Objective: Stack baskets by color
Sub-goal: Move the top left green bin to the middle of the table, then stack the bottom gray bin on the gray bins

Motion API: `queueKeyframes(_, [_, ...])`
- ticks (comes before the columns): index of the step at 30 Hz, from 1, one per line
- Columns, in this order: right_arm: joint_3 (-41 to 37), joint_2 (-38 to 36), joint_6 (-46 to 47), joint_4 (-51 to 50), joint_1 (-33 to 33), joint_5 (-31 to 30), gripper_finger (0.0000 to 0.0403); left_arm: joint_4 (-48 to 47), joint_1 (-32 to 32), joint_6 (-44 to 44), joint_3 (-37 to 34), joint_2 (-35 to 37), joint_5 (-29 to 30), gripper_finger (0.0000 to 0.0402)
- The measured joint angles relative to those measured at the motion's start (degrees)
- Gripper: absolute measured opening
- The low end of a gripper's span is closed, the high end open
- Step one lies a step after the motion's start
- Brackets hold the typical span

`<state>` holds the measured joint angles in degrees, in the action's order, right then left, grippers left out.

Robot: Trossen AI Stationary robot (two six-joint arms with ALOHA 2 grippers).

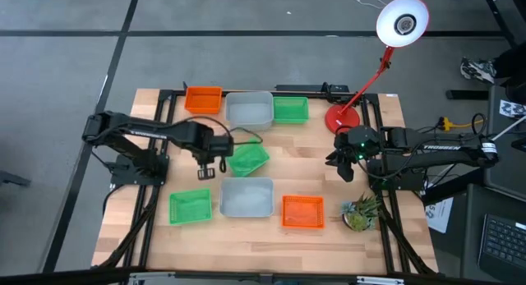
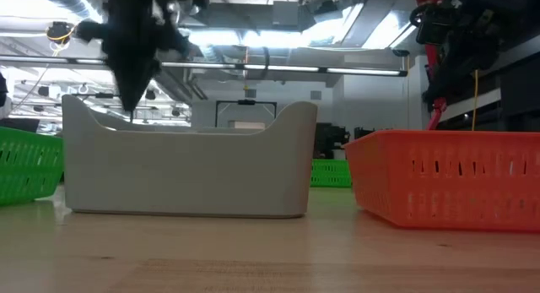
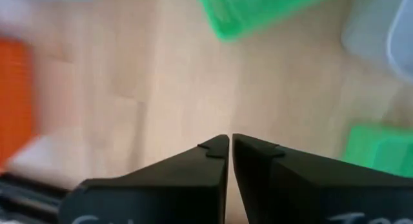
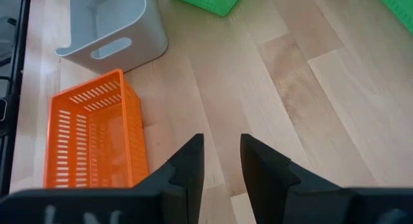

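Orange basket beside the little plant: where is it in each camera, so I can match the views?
High view: orange basket, near edge, right of centre.
Low view: right foreground.
Right wrist view: towards the left edge.
Left wrist view: not in it; the orange blur there seems to be another basket.
Shared landmark: the grey basket beside it.

On the table stood seven baskets: three green baskets (image 1: 190, 206), two orange baskets (image 1: 302, 211), two grey-white baskets (image 1: 246, 197). One red lamp (image 1: 343, 118), one small potted plant (image 1: 362, 213).
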<state>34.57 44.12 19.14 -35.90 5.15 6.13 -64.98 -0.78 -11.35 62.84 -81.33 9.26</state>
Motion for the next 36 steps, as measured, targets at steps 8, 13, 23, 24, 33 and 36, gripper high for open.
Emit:
queueKeyframes(8, [0.02, 0.02, 0.04, -0.24, 0.00, -0.01, 0.0100, 30.18, -0.52, 14.15, -11.18, -4.75, 3.73, 0.0001])
queueKeyframes(13, [0.01, 0.02, 0.22, -0.22, 0.00, 0.00, 0.0100, 55.06, -2.56, 24.56, -10.87, -9.73, 4.81, 0.0000])
queueKeyframes(23, [0.02, 0.01, 0.07, -0.43, 0.00, 0.00, 0.0100, 34.30, 1.33, 17.20, 0.11, -7.59, 3.36, 0.0001])
queueKeyframes(24, [0.02, 0.01, 0.07, -0.44, 0.01, -0.02, 0.0100, 33.87, 2.06, 15.88, 0.32, -7.51, 1.88, 0.0002])
queueKeyframes(33, [0.02, 0.02, -0.09, -0.98, 0.00, 0.00, 0.0100, 37.54, 5.62, 13.09, 0.60, -8.16, 0.77, 0.0047])
queueKeyframes(36, [0.02, 0.02, -0.11, -1.12, 0.01, 0.00, 0.0100, 37.76, 5.58, 13.07, 0.60, -8.16, 3.87, 0.0077])
